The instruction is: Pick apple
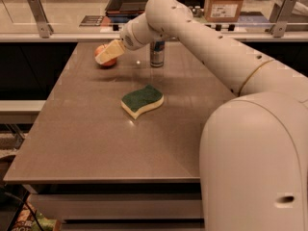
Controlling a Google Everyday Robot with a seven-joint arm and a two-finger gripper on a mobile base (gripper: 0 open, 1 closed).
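The apple (110, 62) is small, round and red-orange, and it rests on the far left part of the brown table (96, 129). My gripper (107, 53) is at the end of the white arm that reaches in from the right. It is right at the apple and covers part of its front and top. Whether it touches the apple cannot be told.
A can (157, 53) stands just right of the apple, behind the wrist. A green-and-yellow wavy sponge (142, 100) lies mid-table. My white arm and body (250, 143) fill the right side. A rail, a dark tray (134, 0) and a cardboard box (225, 2) lie beyond the far edge.
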